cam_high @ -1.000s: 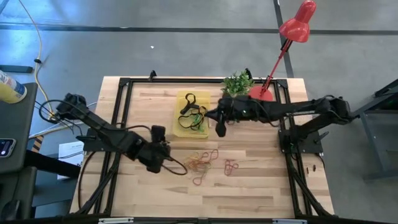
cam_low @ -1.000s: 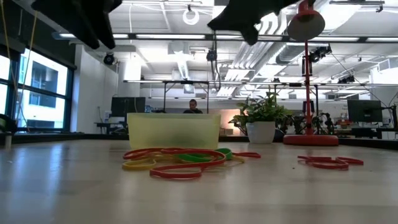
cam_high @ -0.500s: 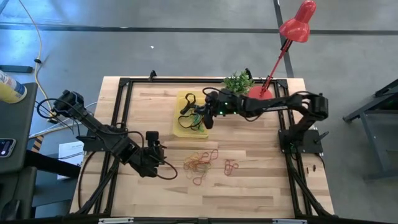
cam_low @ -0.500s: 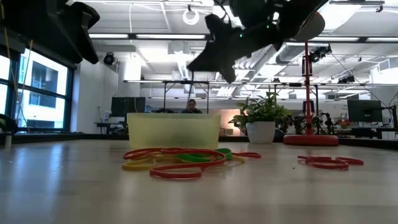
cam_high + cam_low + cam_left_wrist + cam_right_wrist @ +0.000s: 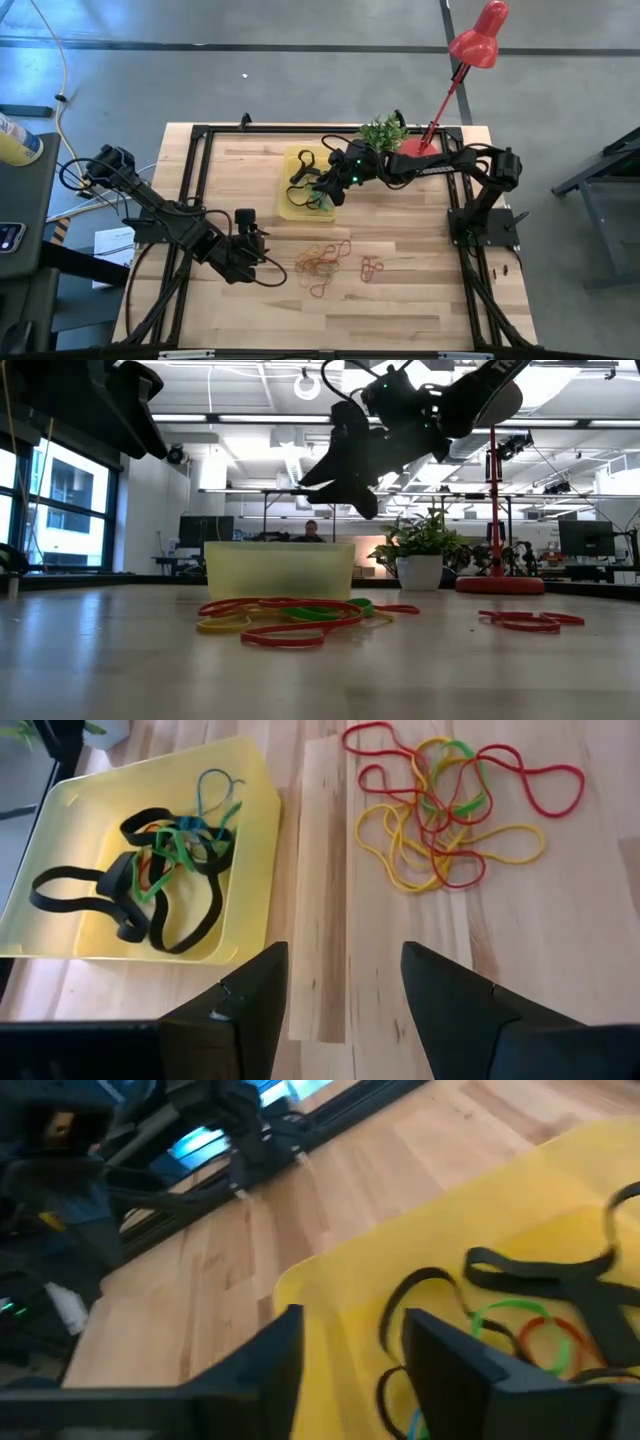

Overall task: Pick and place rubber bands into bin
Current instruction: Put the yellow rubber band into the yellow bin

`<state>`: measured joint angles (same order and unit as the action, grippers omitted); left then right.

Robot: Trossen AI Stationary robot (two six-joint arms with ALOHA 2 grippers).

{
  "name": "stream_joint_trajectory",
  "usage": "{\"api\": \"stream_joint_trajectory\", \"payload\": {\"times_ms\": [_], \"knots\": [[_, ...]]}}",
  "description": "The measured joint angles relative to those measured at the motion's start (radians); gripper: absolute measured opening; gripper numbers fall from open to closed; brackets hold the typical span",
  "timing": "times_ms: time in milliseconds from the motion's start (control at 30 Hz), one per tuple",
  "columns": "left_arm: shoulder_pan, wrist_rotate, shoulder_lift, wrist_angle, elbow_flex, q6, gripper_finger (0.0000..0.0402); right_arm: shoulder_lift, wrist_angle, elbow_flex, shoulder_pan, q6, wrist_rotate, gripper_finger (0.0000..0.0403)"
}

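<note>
The bin [image 5: 296, 190] sits toward the far middle of the table [image 5: 400, 300], a shallow yellow tray with low, slightly flared walls and rounded corners; from table height its wall looks pale and half see-through. Inside it lies a tangle of bands [image 5: 150, 880]: wide flat black loops folded over one another, with thin green, orange and a blue one threaded through. The right gripper [image 5: 325, 192] hangs over the bin's near-right part, tilted down, its two dark fingers [image 5: 440, 1365] spread with a clear gap and nothing between them; black, green and orange loops lie on the yellow floor just beyond the tips. On the bare wood nearer the front, well apart from the bin, is a loose pile of thin rubber bands [image 5: 322, 262] in red, yellow and orange with one green loop, overlapping like scribbles, and a smaller red cluster [image 5: 372, 267] just to its right. The left gripper [image 5: 252, 240] hovers off the table to the left of that pile, its fingers [image 5: 245, 1010] held apart and empty, pointing toward the gap between bin and pile. A small potted plant [image 5: 382, 133] and a red lamp [image 5: 455, 70] stand behind the bin on the right.
</note>
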<state>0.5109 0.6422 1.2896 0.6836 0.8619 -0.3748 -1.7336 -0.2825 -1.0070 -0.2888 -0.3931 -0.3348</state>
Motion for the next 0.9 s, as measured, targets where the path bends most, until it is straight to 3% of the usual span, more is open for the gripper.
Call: {"api": "stream_joint_trajectory", "payload": {"times_ms": [167,300,433,667,900], "knots": [[0.0,0.005,0.0,-0.003,0.0,0.0,0.0186,0.004,0.001,-0.019,0.001,0.005,-0.069,0.0219],[0.0,0.006,0.0,-0.004,0.0,-0.001,0.0186,0.017,0.021,-0.026,0.026,0.008,-0.163,0.0237],[0.0,0.001,0.0,-0.01,0.0,-0.009,0.0186,0.035,0.136,-0.027,0.081,0.055,-0.203,0.0233],[-0.011,-0.036,0.0,-0.015,0.001,-0.015,0.0186,0.073,0.303,-0.026,0.199,0.106,-0.174,0.0205],[-0.104,-0.218,0.052,-0.107,0.001,0.011,0.0186,0.079,0.409,-0.027,0.302,0.114,-0.054,0.0179]]}}
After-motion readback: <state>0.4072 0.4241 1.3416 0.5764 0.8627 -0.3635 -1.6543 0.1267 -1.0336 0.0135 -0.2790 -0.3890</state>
